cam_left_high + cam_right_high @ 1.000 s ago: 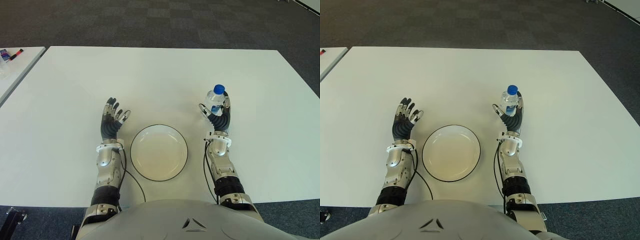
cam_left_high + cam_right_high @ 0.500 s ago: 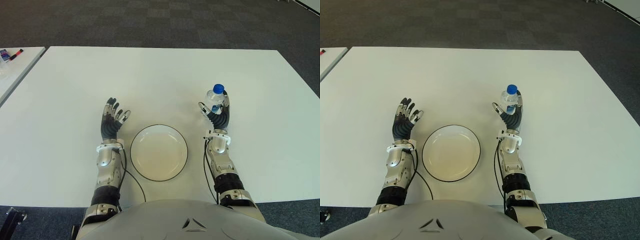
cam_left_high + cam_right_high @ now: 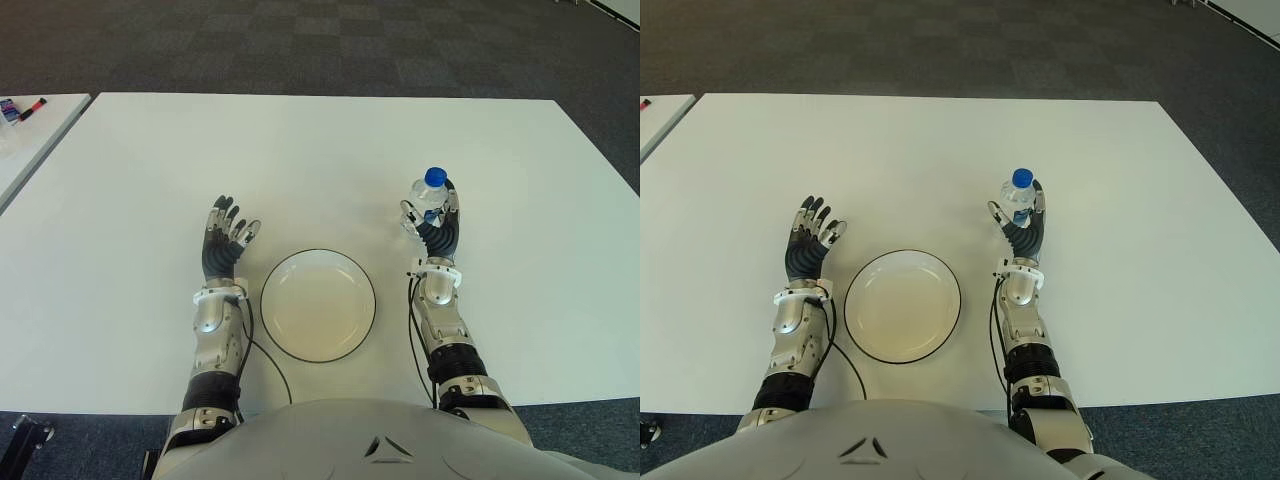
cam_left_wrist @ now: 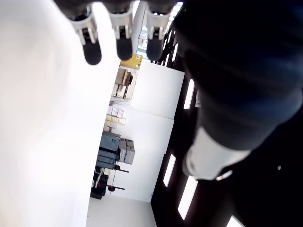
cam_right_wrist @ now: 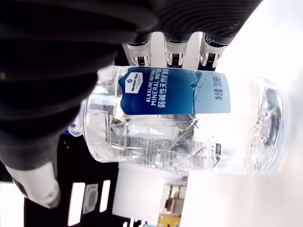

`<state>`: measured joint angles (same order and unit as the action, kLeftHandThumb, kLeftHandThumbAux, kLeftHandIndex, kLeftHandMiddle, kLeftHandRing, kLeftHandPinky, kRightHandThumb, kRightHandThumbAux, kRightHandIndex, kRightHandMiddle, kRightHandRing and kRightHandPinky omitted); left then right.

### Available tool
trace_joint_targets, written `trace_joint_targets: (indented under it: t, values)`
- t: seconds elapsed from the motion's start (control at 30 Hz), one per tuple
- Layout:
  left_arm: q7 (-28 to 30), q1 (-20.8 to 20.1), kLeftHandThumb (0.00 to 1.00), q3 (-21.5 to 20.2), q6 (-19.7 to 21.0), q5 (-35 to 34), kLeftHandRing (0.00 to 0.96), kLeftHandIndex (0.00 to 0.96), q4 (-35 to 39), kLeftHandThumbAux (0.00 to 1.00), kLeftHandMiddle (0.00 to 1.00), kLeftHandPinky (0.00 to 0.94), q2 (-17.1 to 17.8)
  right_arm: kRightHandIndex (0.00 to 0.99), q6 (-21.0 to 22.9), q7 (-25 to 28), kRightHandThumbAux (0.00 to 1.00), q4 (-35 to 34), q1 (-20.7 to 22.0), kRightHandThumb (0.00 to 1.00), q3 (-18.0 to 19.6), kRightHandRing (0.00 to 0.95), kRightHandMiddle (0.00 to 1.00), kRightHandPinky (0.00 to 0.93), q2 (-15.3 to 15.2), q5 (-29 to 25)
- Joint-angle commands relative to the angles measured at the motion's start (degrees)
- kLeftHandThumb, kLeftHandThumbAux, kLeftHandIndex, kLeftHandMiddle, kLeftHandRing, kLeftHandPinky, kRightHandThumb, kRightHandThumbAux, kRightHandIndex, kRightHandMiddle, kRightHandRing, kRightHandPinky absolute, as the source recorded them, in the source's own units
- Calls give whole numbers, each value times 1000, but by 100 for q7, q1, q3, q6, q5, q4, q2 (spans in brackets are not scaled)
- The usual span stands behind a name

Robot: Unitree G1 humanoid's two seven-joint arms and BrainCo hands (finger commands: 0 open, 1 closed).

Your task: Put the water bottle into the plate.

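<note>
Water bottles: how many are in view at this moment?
1. The water bottle stands upright on the white table, right of the plate, with the right hand closing around it. The left hand is open, left of the plate.

An office or lab: white tables [image 3: 300, 150] on dark checkered carpet tiles [image 3: 300, 40], stacked boxes [image 4: 116, 116] by a white wall

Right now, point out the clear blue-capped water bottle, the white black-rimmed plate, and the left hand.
clear blue-capped water bottle [image 5: 175, 125], right wrist view, label.
white black-rimmed plate [image 3: 318, 305], left eye view, bare centre.
left hand [image 3: 224, 247], left eye view, palm.
</note>
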<state>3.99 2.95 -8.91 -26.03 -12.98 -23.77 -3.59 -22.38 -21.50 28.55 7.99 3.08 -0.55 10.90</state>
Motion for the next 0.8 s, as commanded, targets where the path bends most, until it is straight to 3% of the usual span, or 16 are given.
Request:
trace_joint_targets:
  t: [0.03, 0.47, 0.8]
  values:
    - [59, -53, 157, -34, -19, -20, 90, 82, -90, 852, 89, 138, -39, 19, 262, 119, 630, -9, -86, 230, -78, 30, 20, 92, 60, -18]
    - [66, -64, 131, -23, -9, -12, 87, 78, -89, 869, 81, 132, -65, 24, 515, 214, 600, -235, -238, 206, -205, 37, 21, 90, 81, 54]
    - [42, -74, 117, -18, -76, 11, 89, 80, -121, 879, 84, 137, -93, 38, 360, 580, 649, -247, -360, 219, -333, 52, 38, 90, -41, -16]
